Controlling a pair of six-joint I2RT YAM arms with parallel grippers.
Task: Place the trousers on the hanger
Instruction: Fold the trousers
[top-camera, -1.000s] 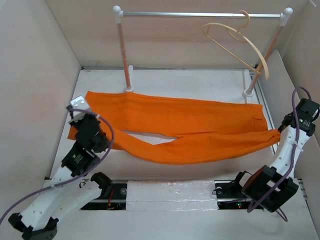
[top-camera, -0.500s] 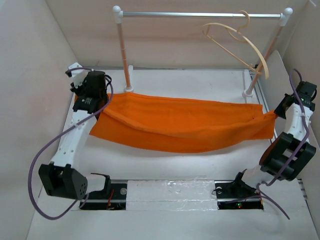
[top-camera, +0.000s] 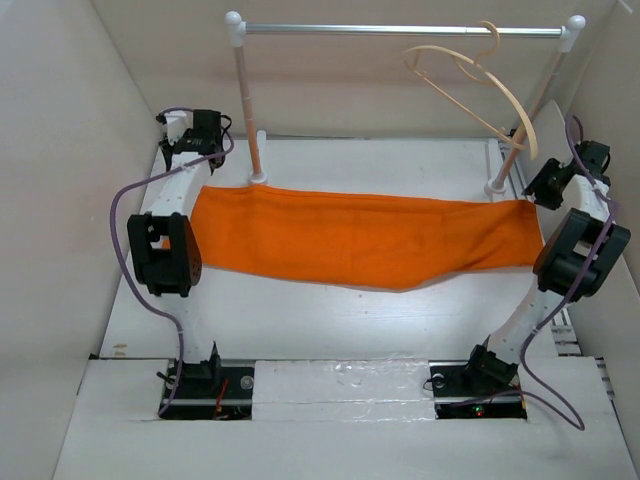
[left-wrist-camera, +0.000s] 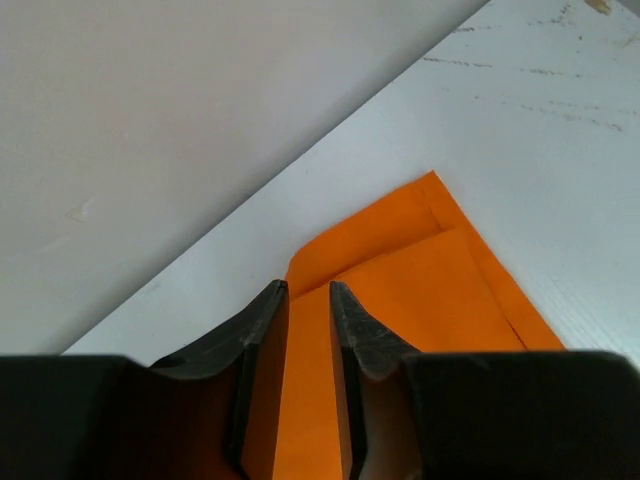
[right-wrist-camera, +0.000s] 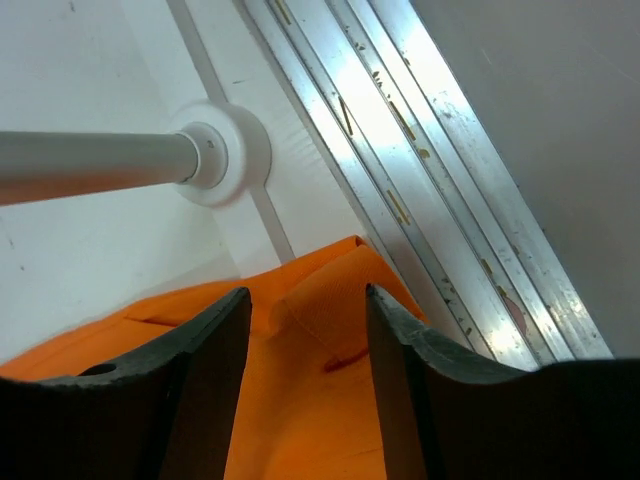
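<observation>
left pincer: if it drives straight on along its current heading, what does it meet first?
Left pincer is slightly open above the trousers, whose corner lies just ahead. Past that, bare table, then probably the side wall; depth is unclear.

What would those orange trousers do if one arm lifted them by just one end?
Likely flop: the trousers lie folded flat, their lower edge wavy, so they look soft, not stiff. Probably light. Unsupported parts would probably hang down.
</observation>
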